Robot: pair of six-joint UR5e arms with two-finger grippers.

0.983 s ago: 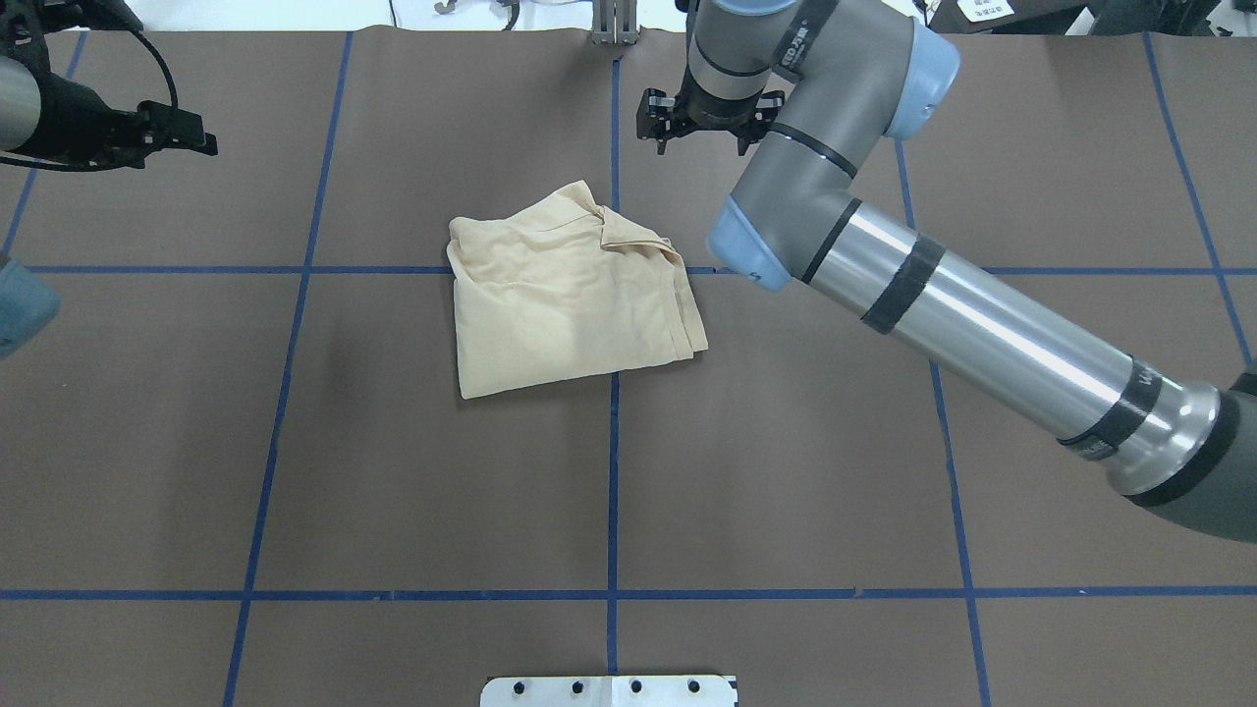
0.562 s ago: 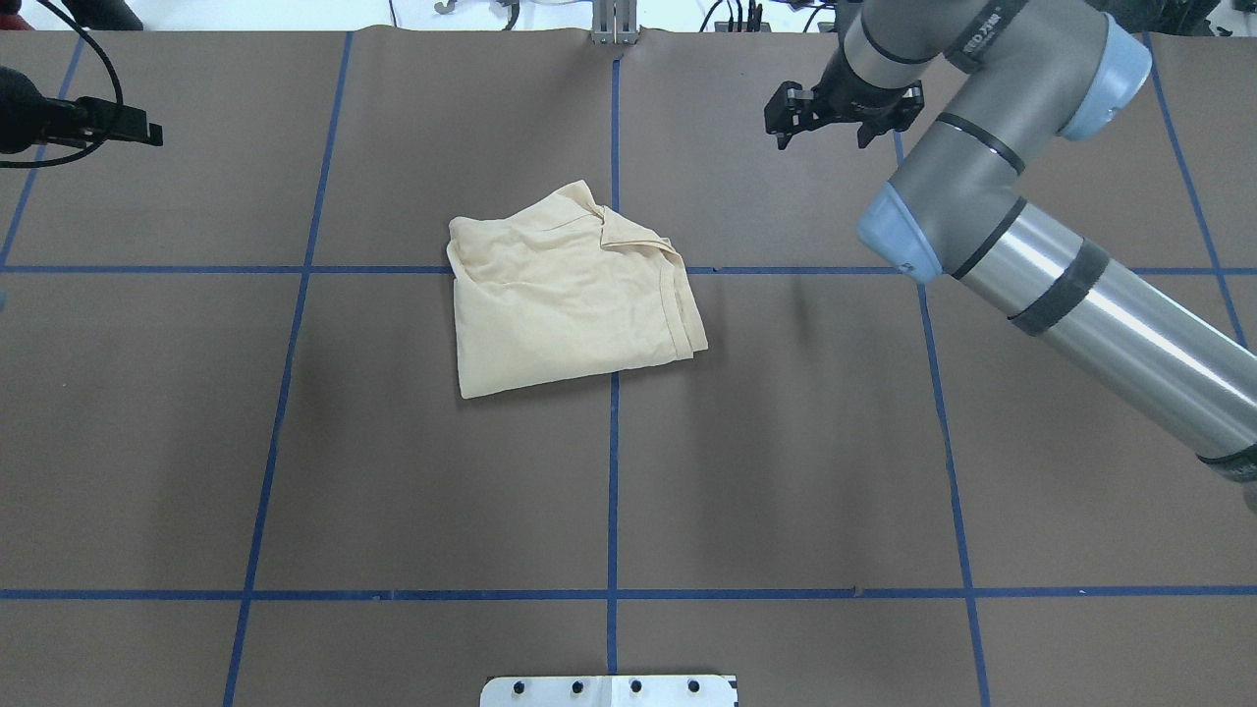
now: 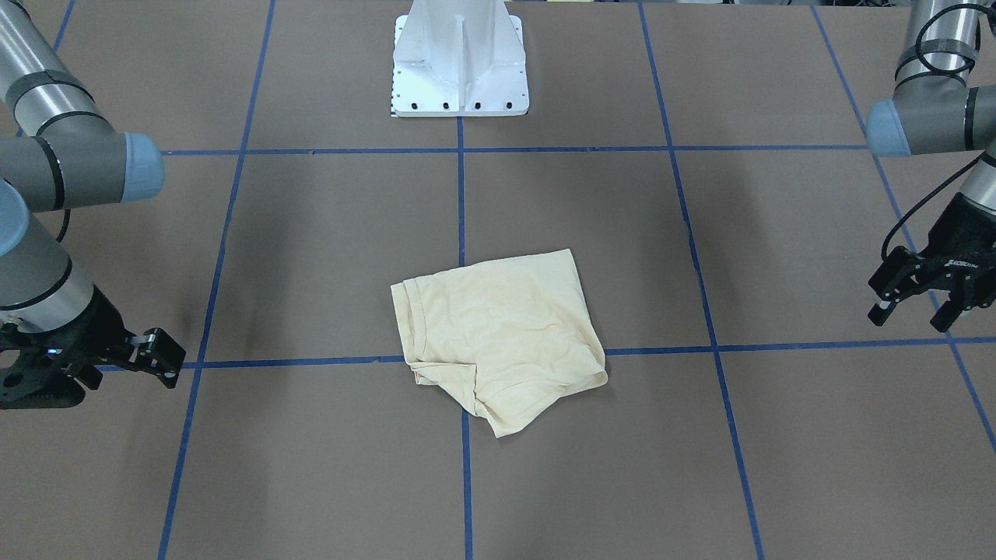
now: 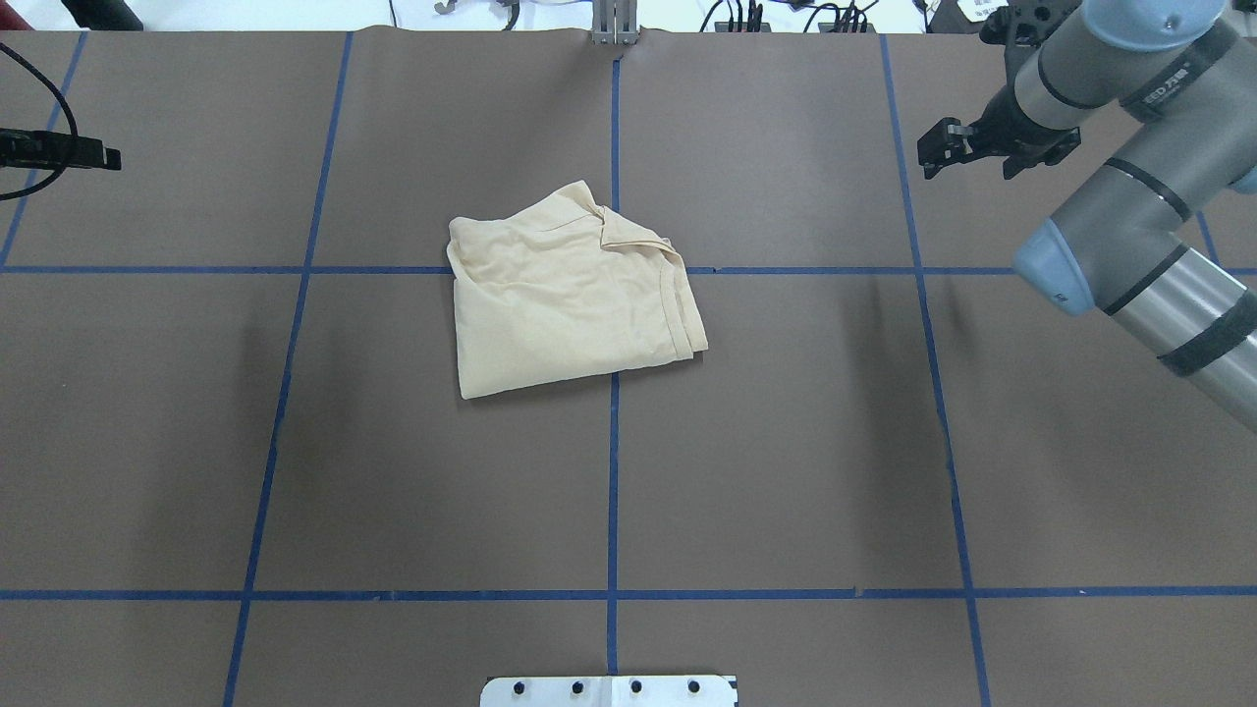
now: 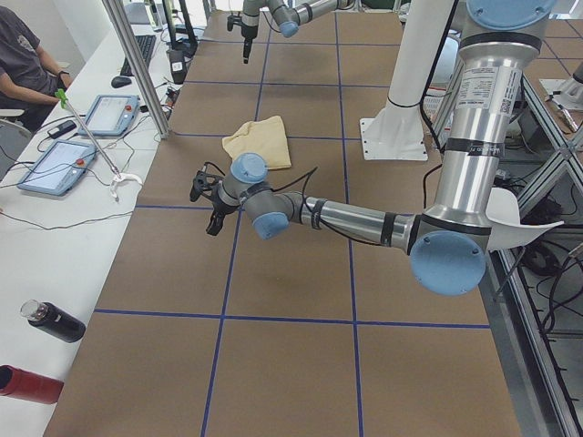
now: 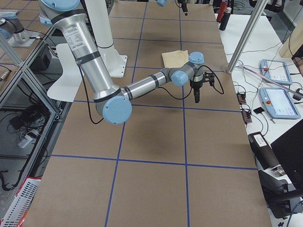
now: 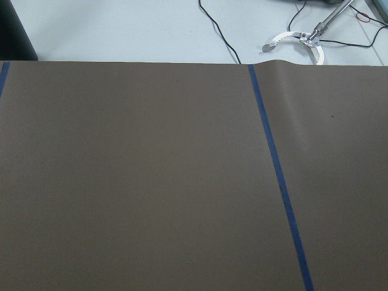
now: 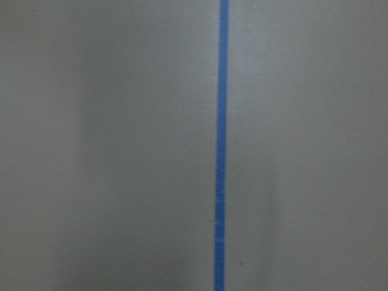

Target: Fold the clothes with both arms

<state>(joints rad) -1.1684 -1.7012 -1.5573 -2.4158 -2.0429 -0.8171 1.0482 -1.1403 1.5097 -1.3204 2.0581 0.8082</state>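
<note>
The clothes, one pale cream-yellow shirt (image 4: 570, 295), lie folded into a rough rectangle near the table's middle, also seen from the front (image 3: 498, 334) and from both ends (image 5: 258, 143) (image 6: 175, 57). No print shows. My right gripper (image 4: 969, 157) hovers open and empty far to the shirt's right, over the back of the table, and shows at the front view's left edge (image 3: 159, 358). My left gripper (image 3: 910, 315) hangs open and empty far out on the other side; only its tip (image 4: 93, 157) enters the overhead view. Both wrist views hold bare brown table and blue tape.
Blue tape lines (image 4: 613, 442) grid the brown table cover. The white pedestal base (image 3: 459, 62) stands at the robot's edge. Beyond the far edge are touch panels (image 5: 62, 164), a metal post (image 5: 137, 68), bottles (image 5: 50, 320) and a seated person (image 5: 23, 64).
My right arm has swung from behind the shirt out to the far right. The left gripper has drawn back further left. The shirt has not moved.
</note>
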